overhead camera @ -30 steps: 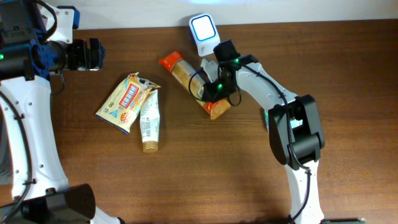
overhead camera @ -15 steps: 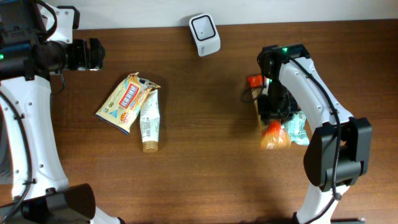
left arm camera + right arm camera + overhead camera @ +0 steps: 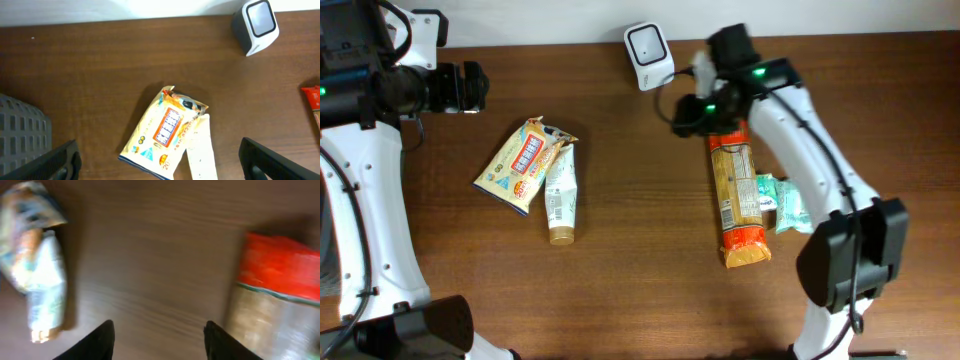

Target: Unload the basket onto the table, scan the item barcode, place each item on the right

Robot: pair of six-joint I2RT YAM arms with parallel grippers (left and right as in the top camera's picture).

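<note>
A long cracker pack (image 3: pixel 738 195) with orange-red ends lies flat on the table right of centre, and nothing holds it. Its red end (image 3: pixel 280 265) shows blurred at the right of the right wrist view. The white scanner (image 3: pixel 648 55) stands at the back edge and also appears as the scanner (image 3: pixel 255 24) in the left wrist view. My right gripper (image 3: pixel 686 114) hovers between the scanner and the pack's top end. In its own view the right gripper (image 3: pixel 159 325) is open over bare wood. My left gripper (image 3: pixel 470 88) is wide open at the far left, and from its wrist the left gripper (image 3: pixel 162 165) holds nothing.
A yellow snack pouch (image 3: pixel 523 165) and a white tube (image 3: pixel 560 192) lie together left of centre. A green packet (image 3: pixel 786 205) lies against the cracker pack's right side. A grey mesh object (image 3: pixel 20 130) sits at the left edge of the left wrist view.
My right gripper carried the cracker pack from beside the scanner to the right, laid it down, opened, and swung back toward the scanner. The left arm has not moved.
</note>
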